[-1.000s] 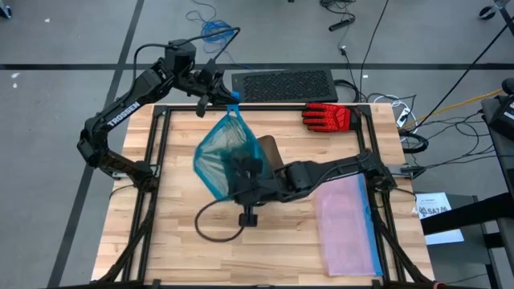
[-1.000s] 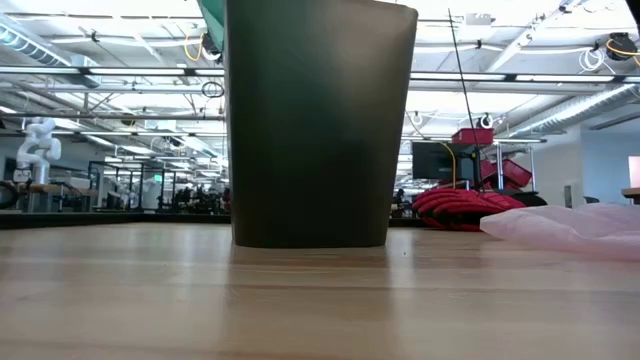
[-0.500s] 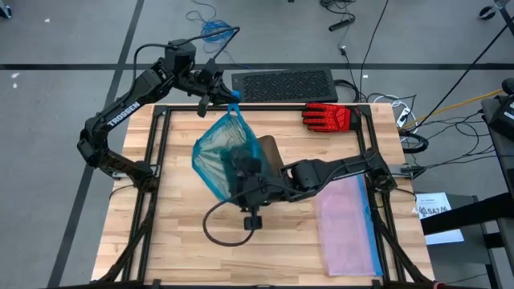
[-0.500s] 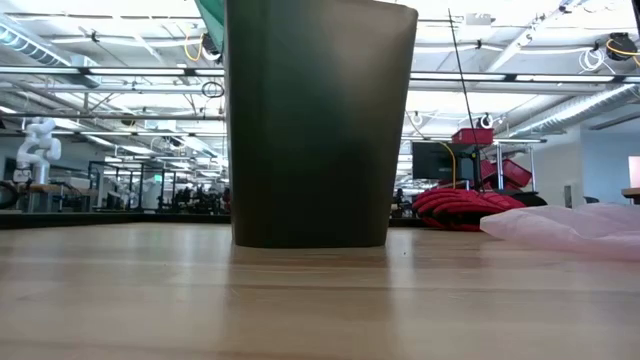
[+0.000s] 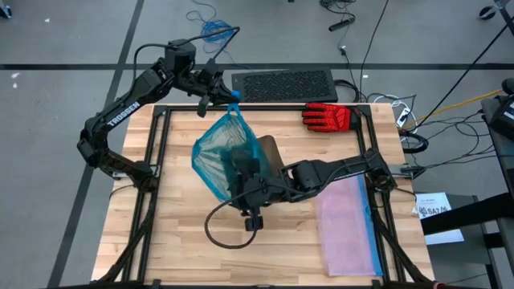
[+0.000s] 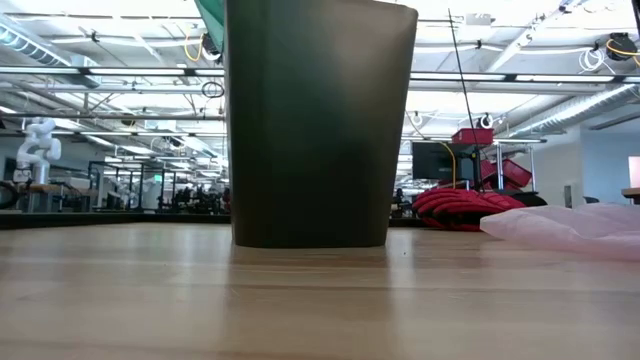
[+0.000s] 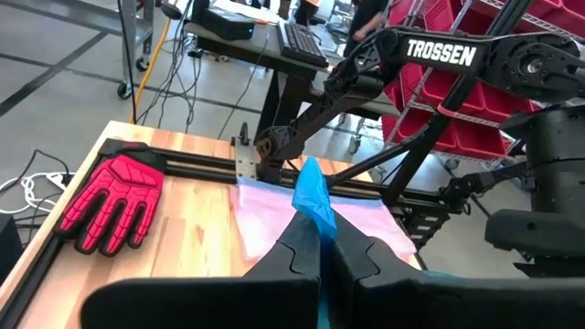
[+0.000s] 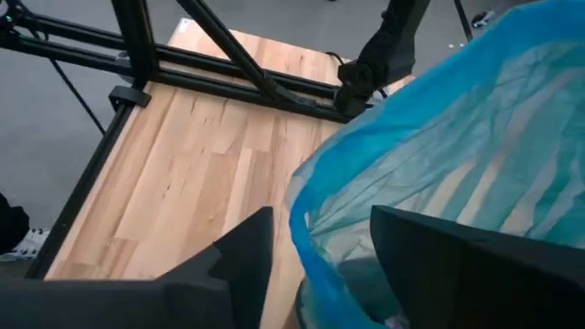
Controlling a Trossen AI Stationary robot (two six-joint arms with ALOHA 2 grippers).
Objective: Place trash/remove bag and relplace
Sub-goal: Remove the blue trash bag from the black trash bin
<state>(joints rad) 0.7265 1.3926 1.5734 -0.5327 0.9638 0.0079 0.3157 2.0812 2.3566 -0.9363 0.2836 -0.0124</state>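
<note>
Bag [image 5: 223, 156] first: you have the teal liner hanging above the dark bin [image 6: 318, 120] at mid-table, lifted out so it can be carried off. Your left gripper [image 7: 320, 239], at the far edge, is pinched tight on the blue drawstring [image 7: 313, 194], which keeps the bag's weight hanging from its tie. Your right gripper [image 8: 315, 239], reaching in from the right, has its fingers spread either side of the bag's rim, gripping nothing. Replacement is waiting: the pink bag [image 5: 348, 221] lies flat near right; the red glove [image 5: 328, 116] sits far right. "TROSSEN" is legible on both arms.
</note>
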